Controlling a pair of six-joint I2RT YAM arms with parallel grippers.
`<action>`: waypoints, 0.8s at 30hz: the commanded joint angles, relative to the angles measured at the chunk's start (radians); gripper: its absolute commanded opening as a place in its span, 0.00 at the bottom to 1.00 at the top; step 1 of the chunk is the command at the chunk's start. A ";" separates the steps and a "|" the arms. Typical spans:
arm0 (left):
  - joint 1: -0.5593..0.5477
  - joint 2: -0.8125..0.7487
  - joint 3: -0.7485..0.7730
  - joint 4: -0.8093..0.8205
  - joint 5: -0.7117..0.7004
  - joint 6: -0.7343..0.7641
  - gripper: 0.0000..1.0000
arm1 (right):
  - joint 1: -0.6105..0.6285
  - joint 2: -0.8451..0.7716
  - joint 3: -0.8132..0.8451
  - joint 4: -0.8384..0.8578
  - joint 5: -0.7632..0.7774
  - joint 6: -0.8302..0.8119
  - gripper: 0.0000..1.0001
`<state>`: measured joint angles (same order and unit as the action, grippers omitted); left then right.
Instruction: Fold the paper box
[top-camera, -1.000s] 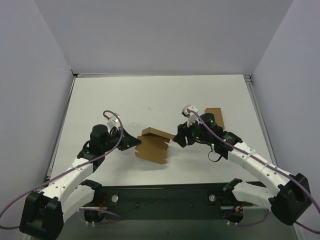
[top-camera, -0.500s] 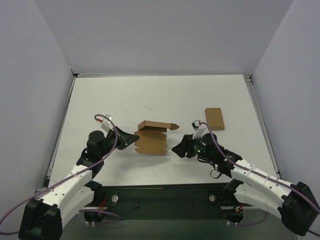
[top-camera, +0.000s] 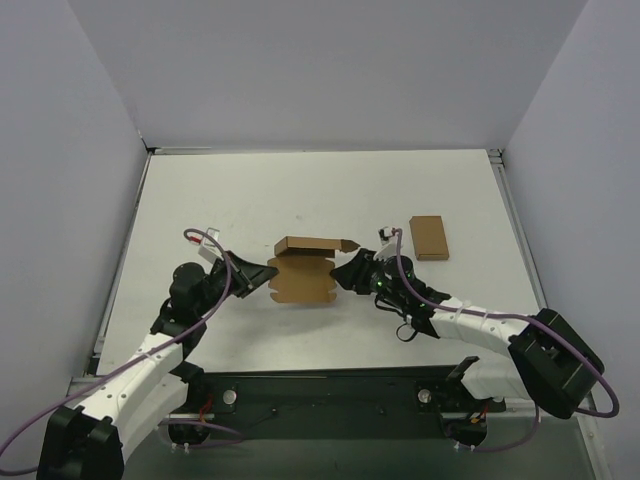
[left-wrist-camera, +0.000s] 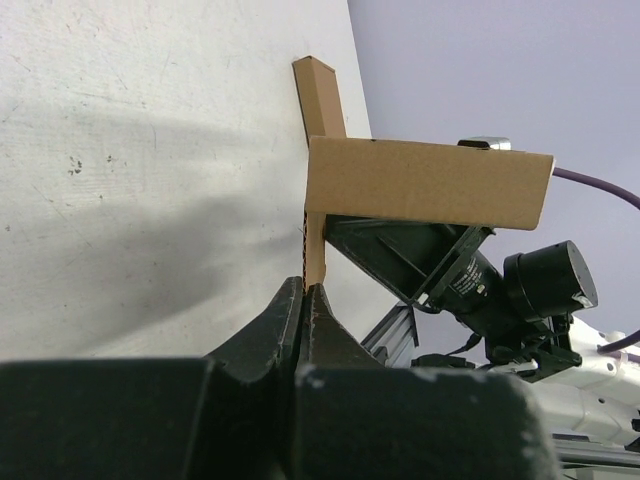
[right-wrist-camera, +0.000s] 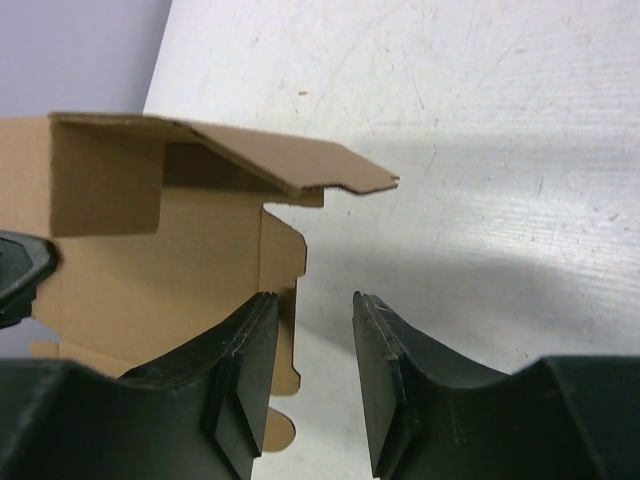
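Observation:
The paper box (top-camera: 303, 275), brown kraft card with notched flaps, is held above the white table with its far wall (top-camera: 310, 245) folded up. My left gripper (top-camera: 270, 276) is shut on the box's left edge. In the left wrist view its fingertips (left-wrist-camera: 305, 291) pinch a thin card edge below a raised flap (left-wrist-camera: 430, 184). My right gripper (top-camera: 341, 274) is open at the box's right side. In the right wrist view its jaws (right-wrist-camera: 315, 312) stand apart with the box's notched side edge and table between them. The left finger (right-wrist-camera: 245, 350) sits over the box's notched side flap (right-wrist-camera: 283, 255).
A narrower plain brown cardboard rectangle (top-camera: 428, 237) lies flat to the right of the box, behind my right arm. White walls close the table on three sides. The black base rail (top-camera: 330, 395) runs along the near edge.
The box turned from a tilted hold to a straighter one above the table. My right gripper turned at the box's right side, and its jaws narrowed. The left gripper stayed shut.

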<state>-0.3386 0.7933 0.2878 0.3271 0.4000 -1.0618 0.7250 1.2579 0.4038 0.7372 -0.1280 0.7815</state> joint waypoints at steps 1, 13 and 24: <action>0.001 -0.029 0.013 0.066 -0.004 -0.024 0.00 | -0.022 0.000 0.053 0.155 0.080 -0.001 0.37; 0.001 -0.049 0.002 0.069 -0.003 -0.040 0.00 | -0.095 0.087 0.098 0.237 -0.022 0.056 0.39; 0.001 -0.040 -0.010 0.093 -0.004 -0.046 0.00 | -0.090 0.107 0.119 0.277 -0.070 0.093 0.38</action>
<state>-0.3382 0.7605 0.2798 0.3569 0.3904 -1.0969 0.6289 1.3502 0.4717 0.9051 -0.1539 0.8513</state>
